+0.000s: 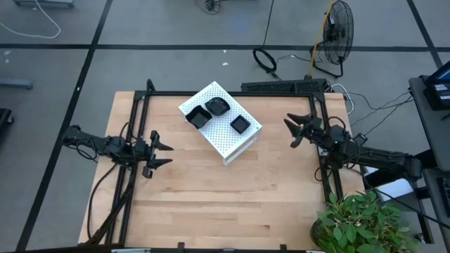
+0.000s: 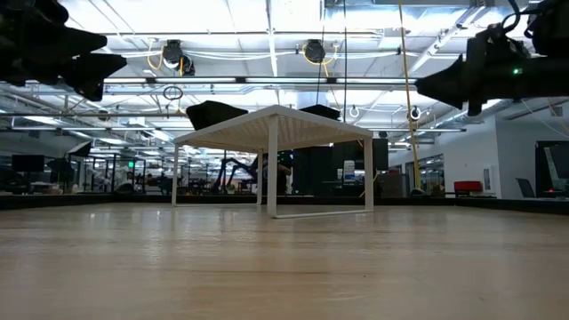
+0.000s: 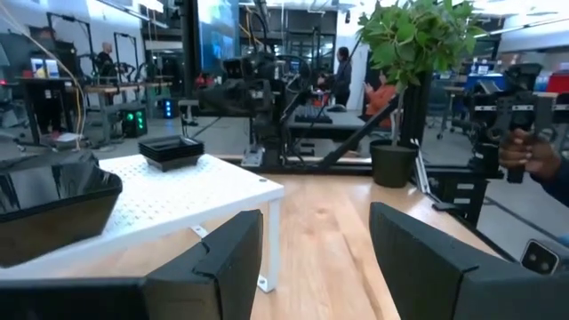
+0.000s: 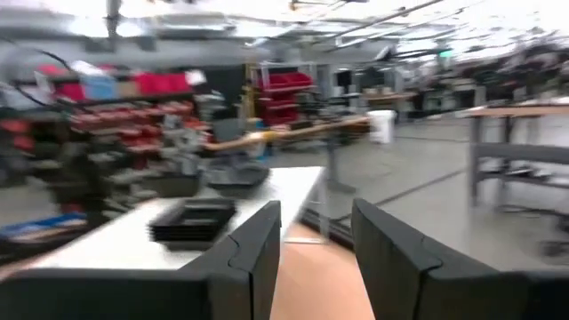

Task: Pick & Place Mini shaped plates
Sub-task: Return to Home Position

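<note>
Plates, small, glossy black and raised-rimmed, sit in 3 groups on top of the white perforated rectangular shelf (image 1: 226, 143), which stands at the far middle of the light wooden table (image 1: 211, 204). A square dish (image 1: 197, 117) lies toward the shelf's left end, a rounded wavy-edged dish (image 1: 217, 106) just beside it at the far edge, and a low stack of small square plates (image 1: 240, 124) toward the right end, apart from the other 2. How many plates the first 2 groups hold cannot be told.

The left gripper (image 1: 167, 154) hangs over the table's left side, well apart from the shelf, its 2 dark fingers (image 3: 227, 253) spread wide with nothing between them. The right gripper (image 1: 290, 132) hangs off the shelf's right end, also spread and empty; past its fingers (image 4: 258, 244) the square stack shows nearest on the shelf top. A green potted plant (image 1: 362, 225) stands at the table's near right corner.
</note>
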`<action>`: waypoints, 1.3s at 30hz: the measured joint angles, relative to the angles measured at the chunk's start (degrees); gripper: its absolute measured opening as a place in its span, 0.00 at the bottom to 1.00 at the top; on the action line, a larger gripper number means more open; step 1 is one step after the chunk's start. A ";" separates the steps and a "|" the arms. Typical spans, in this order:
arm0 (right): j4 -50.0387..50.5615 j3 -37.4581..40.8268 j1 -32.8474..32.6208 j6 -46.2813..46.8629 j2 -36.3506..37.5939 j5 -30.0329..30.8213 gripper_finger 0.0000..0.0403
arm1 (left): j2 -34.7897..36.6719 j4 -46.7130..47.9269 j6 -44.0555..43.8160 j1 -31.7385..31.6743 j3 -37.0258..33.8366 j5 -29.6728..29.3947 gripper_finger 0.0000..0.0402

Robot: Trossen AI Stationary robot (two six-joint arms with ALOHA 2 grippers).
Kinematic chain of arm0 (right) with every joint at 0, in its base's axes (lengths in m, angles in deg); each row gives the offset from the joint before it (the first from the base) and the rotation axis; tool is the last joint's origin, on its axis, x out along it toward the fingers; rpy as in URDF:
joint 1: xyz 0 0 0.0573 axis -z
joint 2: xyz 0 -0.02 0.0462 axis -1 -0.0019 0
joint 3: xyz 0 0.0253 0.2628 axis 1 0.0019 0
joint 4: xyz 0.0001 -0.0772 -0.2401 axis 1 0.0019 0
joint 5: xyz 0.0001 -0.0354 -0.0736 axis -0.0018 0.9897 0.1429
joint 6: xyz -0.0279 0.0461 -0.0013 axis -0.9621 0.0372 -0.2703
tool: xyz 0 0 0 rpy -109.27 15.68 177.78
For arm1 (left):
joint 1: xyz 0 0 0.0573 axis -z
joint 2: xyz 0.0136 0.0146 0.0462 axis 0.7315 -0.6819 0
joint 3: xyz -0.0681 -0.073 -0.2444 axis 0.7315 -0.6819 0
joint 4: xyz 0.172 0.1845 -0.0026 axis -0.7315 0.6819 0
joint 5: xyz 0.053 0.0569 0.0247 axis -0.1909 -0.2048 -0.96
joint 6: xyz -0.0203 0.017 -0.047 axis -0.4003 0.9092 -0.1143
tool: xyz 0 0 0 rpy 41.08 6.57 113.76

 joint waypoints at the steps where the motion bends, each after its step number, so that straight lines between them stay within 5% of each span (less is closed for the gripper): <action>1: 0.36 0.00 -0.77 -1.46 0.00 1.69 0.32 | 0.00 -0.13 0.35 0.00 0.00 0.00 0.53; 8: -0.14 0.01 -8.91 -7.68 0.59 4.59 0.32 | 0.00 -0.11 0.48 -0.02 0.00 -2.80 0.53; 14: -0.81 0.02 -19.94 -14.61 5.50 17.09 0.32 | 0.00 0.20 -0.39 -0.02 0.02 -3.02 0.53; 19: 4.26 0.02 -27.13 -20.00 10.58 19.04 0.32 | 0.00 1.01 -0.78 0.00 0.04 -3.02 0.53; 24: 12.76 -1.30 -30.91 -19.96 15.64 31.35 0.32 | 0.00 1.46 -2.26 0.00 0.11 -2.99 0.53; 39: 27.77 -4.06 -32.46 -10.45 17.20 10.90 0.32 | -0.07 1.67 -0.53 -0.02 0.11 -4.57 0.53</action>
